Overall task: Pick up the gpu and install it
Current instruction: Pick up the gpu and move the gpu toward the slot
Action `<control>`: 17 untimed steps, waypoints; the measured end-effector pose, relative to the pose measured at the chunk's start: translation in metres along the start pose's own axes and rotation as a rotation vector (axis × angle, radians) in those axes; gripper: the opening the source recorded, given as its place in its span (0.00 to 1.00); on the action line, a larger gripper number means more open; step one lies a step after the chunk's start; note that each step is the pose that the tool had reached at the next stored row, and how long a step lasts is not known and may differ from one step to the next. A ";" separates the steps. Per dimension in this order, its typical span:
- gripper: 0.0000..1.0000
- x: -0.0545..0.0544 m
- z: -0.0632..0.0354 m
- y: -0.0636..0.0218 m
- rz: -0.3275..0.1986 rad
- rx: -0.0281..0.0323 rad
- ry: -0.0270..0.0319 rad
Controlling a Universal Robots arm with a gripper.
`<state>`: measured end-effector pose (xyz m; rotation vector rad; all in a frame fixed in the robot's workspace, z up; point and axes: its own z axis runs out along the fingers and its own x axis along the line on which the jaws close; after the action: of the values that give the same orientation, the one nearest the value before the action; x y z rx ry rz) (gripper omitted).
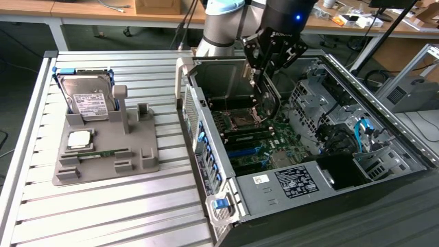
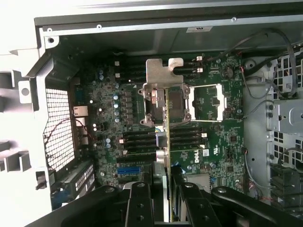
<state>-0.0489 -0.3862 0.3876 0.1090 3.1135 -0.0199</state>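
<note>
In the upper middle of the exterior view, the claw (image 1: 262, 71) is pinching the gpu (image 1: 268, 100). The card hangs edge-on inside the open case (image 1: 384, 149), over the motherboard (image 1: 257, 141). At the frame's left, a hard drive (image 1: 86, 98) stands in a grey holder (image 1: 103, 159) on the counter (image 1: 123, 206).

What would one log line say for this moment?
hand: shut on graphics card | graphics card: edge-on above motherboard | case: open
</note>
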 end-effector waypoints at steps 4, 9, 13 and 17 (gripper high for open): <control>0.27 -0.002 0.0014 0.0002 0.000 0.0013 -0.0001; 0.27 -0.003 0.0023 0.0002 0.000 0.0019 -0.0001; 0.27 -0.004 0.0033 0.0002 0.000 0.0020 -0.0002; 0.27 -0.005 0.0042 0.0003 0.000 0.0023 -0.0002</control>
<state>-0.0438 -0.3863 0.3835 0.1089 3.1134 -0.0235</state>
